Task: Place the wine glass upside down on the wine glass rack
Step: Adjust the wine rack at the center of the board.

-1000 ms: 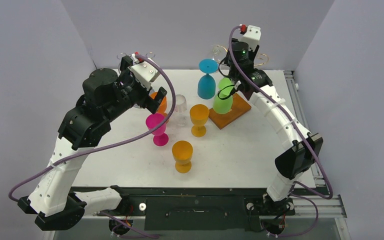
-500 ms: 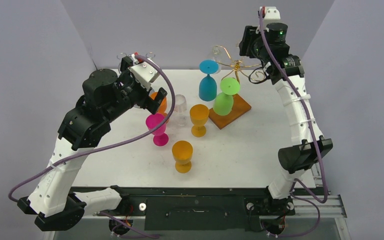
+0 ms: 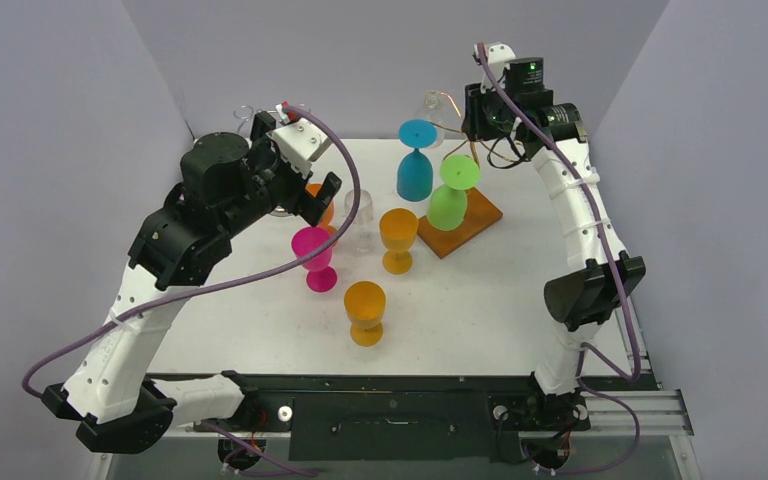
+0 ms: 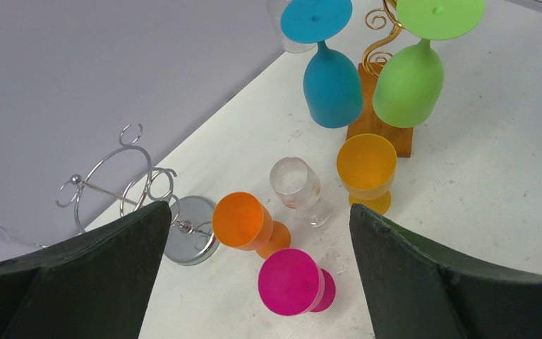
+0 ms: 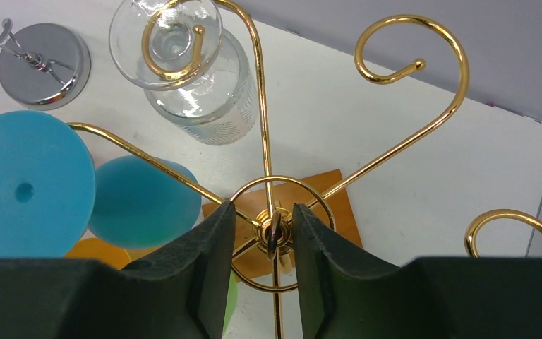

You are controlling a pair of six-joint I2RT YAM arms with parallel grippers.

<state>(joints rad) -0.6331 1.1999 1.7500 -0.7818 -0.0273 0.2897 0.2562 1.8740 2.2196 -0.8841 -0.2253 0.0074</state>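
Note:
The gold wire rack stands on a wooden base at the back right. A blue glass, a green glass and a clear glass hang on it upside down. My right gripper hovers just above the rack's centre hub. Its fingers are slightly apart and hold nothing. My left gripper is wide open and empty above an upright magenta glass and an upright orange glass.
More upright glasses stand mid-table: a clear one, a yellow-orange one and an orange one nearer the front. A silver wire rack stands at the back left. Grey walls close in the back and both sides.
My right gripper let go of the green glass, which now hangs on the gold rack. It rose, then settled over the rack's centre. My left arm shifted slightly.

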